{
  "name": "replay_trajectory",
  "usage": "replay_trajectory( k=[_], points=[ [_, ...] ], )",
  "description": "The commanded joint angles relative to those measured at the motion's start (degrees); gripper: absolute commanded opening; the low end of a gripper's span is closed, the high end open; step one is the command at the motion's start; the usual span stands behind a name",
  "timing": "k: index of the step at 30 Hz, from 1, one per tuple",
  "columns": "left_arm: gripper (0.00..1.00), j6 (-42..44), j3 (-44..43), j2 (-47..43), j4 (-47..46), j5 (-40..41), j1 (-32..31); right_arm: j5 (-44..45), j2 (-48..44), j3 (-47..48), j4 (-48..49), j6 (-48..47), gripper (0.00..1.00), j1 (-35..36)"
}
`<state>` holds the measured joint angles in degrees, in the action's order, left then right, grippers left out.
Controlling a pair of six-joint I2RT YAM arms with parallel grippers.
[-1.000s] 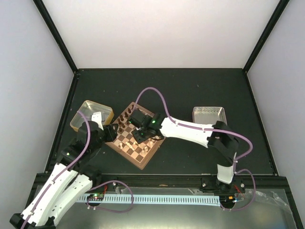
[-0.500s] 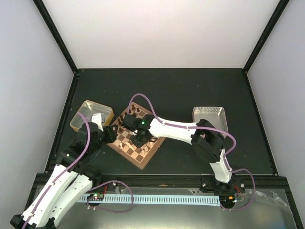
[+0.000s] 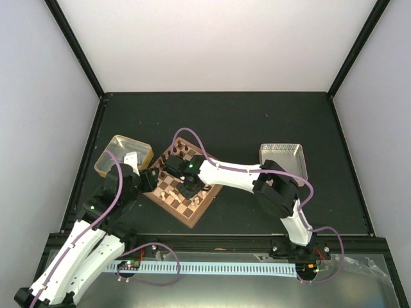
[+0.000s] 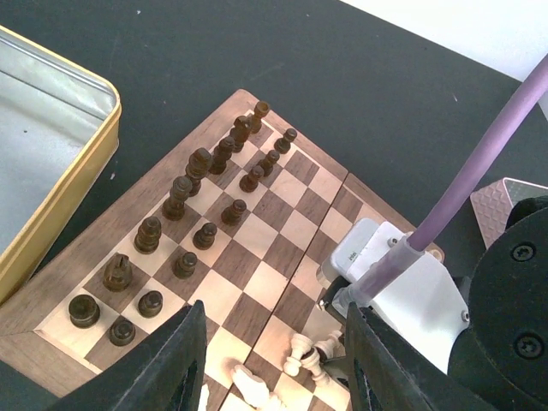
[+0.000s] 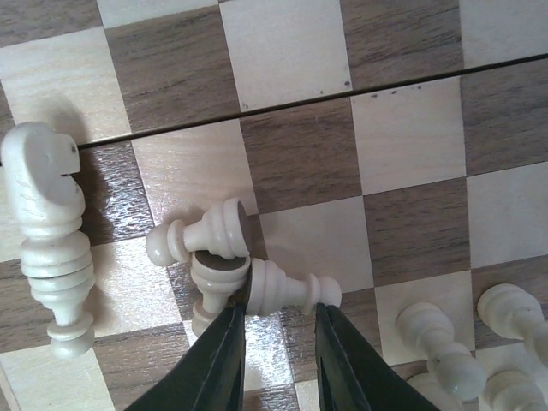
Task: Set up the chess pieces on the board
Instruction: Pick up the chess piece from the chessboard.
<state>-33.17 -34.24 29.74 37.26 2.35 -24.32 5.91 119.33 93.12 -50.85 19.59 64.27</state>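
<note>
The board (image 3: 192, 206) lies tilted on the table; it also shows in the left wrist view (image 4: 257, 235). Dark brown chess pieces (image 4: 193, 193) stand in two rows along its left side. Cream chess pieces lie toppled on the near squares (image 4: 321, 351). In the right wrist view three cream pawns lie in a cluster, with a cream knight (image 5: 47, 231) on its side to the left. My right gripper (image 5: 281, 330) is low over the board and narrowly open. Its tips straddle one lying pawn (image 5: 287, 291). My left gripper (image 4: 274, 377) hovers part open and empty over the board's left part.
A gold-tan metal tray (image 3: 114, 147) stands left of the board, its rim close in the left wrist view (image 4: 60, 184). A silver tray (image 3: 282, 155) stands at the right. More toppled cream pieces (image 5: 445, 342) lie right of my right gripper. The right arm's wrist (image 4: 411, 287) crosses the board.
My right arm has come down over the toppled cream pawns. My left arm has barely moved.
</note>
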Motion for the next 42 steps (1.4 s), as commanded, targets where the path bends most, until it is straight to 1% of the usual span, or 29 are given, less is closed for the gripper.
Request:
replay_trajectory(
  k=[1,3,9,14,20,24,28,30,34,37,42],
  points=[
    [0.46,0.4,-0.04,0.15,-0.57,-0.64,0.59,1.88,1.41,1.34,-0.12,-1.25,0.24,0.17],
    [0.46,0.38,-0.04,0.15,-0.53,-0.66,0.67,2.42,1.87,1.72,0.17,-1.52,0.25,0.15],
    [0.46,0.38,-0.04,0.16,-0.51,-0.72,0.75,3.55,2.72,2.33,1.68,-3.02,0.32,0.06],
    [0.46,0.12,0.01,0.17,-0.33,-0.7,0.76,3.02,2.43,2.15,3.42,-3.29,0.33,-0.39],
    [0.46,-0.57,0.39,0.13,-0.25,-0.78,0.85,2.59,1.62,2.01,5.09,-1.24,0.33,-1.04],
    [0.46,-0.92,0.4,0.03,-0.11,-1.14,0.85,3.57,-1.41,0.87,4.76,2.6,0.32,-1.06],
    [0.46,-1.73,0.72,-0.03,-0.18,-1.32,0.85,3.46,-5.67,-0.24,5.26,8.68,0.26,-1.06],
    [0.46,-2.18,1.03,-0.12,-0.31,-1.49,0.85,2.65,-6.36,-0.15,5.76,12.06,0.24,-1.08],
    [0.46,-2.61,1.66,-0.29,-0.53,-2.11,0.85,2.15,-5.37,-0.25,6.15,18.91,0.23,-1.52],
    [0.46,-3.01,2.16,-0.3,-0.58,-3.21,0.85,2.14,-3.9,0.25,5.06,21.16,0.24,-1.78],
    [0.46,-4.23,4.3,-0.5,-2.41,-5.83,0.85,0.4,-2.8,-0.01,5.17,22.2,0.3,-1.96]
  ],
)
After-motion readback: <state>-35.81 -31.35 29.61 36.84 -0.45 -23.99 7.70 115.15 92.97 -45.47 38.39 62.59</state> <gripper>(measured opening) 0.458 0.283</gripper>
